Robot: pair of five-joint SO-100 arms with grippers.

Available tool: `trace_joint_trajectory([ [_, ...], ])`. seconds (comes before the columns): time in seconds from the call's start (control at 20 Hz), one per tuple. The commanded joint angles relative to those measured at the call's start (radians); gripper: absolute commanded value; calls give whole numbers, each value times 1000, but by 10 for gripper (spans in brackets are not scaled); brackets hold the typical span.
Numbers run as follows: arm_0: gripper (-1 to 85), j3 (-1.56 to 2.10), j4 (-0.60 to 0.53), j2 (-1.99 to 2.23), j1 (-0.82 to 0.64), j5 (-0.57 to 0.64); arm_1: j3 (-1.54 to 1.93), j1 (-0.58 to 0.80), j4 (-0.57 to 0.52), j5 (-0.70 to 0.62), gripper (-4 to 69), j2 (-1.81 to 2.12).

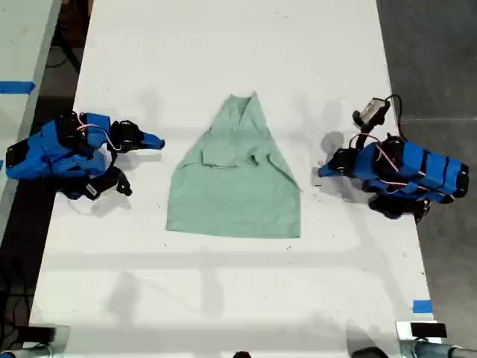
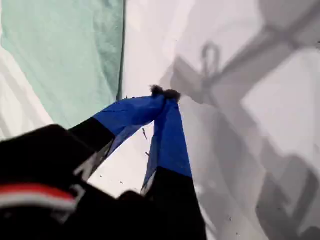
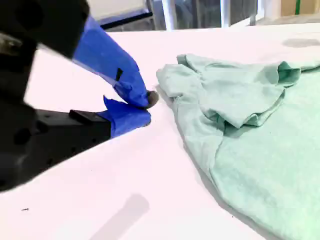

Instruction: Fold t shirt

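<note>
Over at the exterior view's left, my second gripper [image 3: 146, 107] sits at the t shirt's [image 1: 235, 179] 9 o'clock, jaws pinched together on nothing, just beside a tucked-in sleeve [image 3: 240, 102]. Shirt's mid-table [image 1: 223, 298], narrow end at 12, hem at 6. My first gripper [image 1: 323, 171] waits at its 3 o'clock, closed and empty too. Next fold, I reckon: open both wide, grab the hem corners low, and lift evenly so nothing bunches.
</note>
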Motion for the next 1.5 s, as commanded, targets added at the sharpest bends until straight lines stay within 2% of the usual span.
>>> trace_joint_trajectory([
  [0.0, -2, -14, 5, 5, -8, -14, 26, -38, -83, 18, -17, 9],
  [0.35, -2, -14, 5, 5, -12, -14, -48, -38, -112, 35, -15, -34],
  [0.4, -2, -14, 5, 5, -14, -14, -112, -48, -144, 55, -15, -150],
  [0.55, -2, -14, 5, 5, -17, -15, -362, -149, -402, 94, -15, -755],
  [0.65, -2, -14, 6, 5, -11, -17, -511, -216, -482, 124, 75, -1032],
  [0.75, -2, -14, 6, 5, -11, -17, -557, -279, -505, 190, 139, -1127],
  [0.9, -2, -14, 6, 5, -11, -15, -560, -374, -529, 253, 177, -1180],
  [1.1, -2, -15, 8, 5, -11, -17, -571, -445, -548, 316, 184, -1330],
  [1.25, -2, -15, 8, 5, -12, -17, -604, -448, -609, 282, 201, -1456],
  [1.3, -2, -15, 8, 5, -12, -17, -644, -454, -603, 272, 201, -1508],
  [1.35, -2, -15, 8, 5, -12, -17, -690, -460, -575, 267, 169, -1559],
  [1.4, -2, -15, 8, 5, -12, -17, -729, -463, -529, 279, 33, -1592],
  [1.45, -2, -15, 8, 5, -11, -17, -741, -463, -494, 298, 16, -1600],
])
